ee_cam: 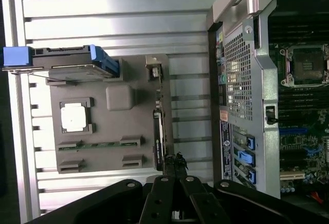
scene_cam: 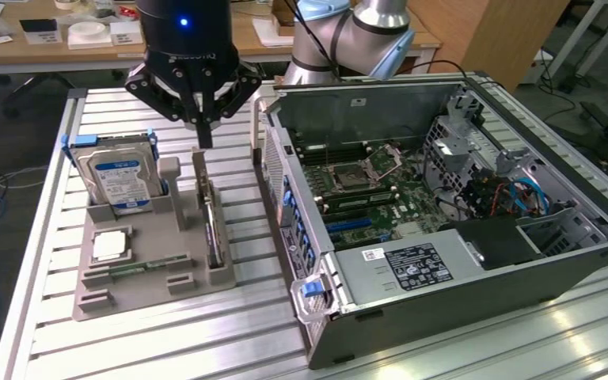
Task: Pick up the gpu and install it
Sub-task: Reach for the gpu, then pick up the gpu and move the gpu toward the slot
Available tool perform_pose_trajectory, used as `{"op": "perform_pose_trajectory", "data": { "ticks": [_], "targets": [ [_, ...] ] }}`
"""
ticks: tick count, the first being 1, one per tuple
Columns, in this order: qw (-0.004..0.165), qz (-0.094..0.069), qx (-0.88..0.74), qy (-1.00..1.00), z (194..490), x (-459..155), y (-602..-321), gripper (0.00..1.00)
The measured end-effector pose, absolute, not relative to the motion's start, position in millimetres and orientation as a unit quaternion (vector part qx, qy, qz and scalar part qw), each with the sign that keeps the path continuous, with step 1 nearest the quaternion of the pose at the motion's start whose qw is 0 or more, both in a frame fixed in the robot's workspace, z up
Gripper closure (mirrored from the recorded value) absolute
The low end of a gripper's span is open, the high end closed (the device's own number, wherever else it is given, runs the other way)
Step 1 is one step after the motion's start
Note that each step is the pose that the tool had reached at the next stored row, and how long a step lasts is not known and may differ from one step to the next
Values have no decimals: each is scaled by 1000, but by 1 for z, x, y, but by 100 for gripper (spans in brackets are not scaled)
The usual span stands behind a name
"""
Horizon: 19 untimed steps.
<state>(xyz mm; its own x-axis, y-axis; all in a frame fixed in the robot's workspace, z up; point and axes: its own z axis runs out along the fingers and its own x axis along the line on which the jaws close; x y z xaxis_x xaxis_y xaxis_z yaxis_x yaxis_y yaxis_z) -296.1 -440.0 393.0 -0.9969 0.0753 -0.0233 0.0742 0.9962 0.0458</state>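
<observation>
- Gripper [scene_cam: 205,141] fingers shut, empty, poised above the gpu [scene_cam: 211,229], which stands on edge in the grey holder tray [scene_cam: 135,281].
- Risk: descending with fingers shut would likely strike the card's top edge and tip it.

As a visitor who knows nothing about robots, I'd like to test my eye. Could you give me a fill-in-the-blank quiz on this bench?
1. The black claw hangs with its fingers ___ over the thin dark circuit card.
2. That card stands on its ___ in the grey plastic holder tray.
3. The boxy silver hard drive bears a ___-and-white label.
4. The big dark-grey computer case lies on the exterior view's ___ of the tray.

Missing words: shut; edge; blue; right.
</observation>
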Motion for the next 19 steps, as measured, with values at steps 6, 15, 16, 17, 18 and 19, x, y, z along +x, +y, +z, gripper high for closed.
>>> {"op": "perform_pose_trajectory", "data": {
  "ticks": [6,15,16,17,18,19],
  "targets": [
    [12,22,37,999,393,-298,-440,89],
    [12,22,37,999,393,-298,-440,89],
    [12,22,37,999,393,-298,-440,89],
    [12,22,37,999,393,-298,-440,89],
    [12,22,37,999,393,-298,-440,83],
    [12,22,37,999,393,-298,-440,77]
  ]
}}
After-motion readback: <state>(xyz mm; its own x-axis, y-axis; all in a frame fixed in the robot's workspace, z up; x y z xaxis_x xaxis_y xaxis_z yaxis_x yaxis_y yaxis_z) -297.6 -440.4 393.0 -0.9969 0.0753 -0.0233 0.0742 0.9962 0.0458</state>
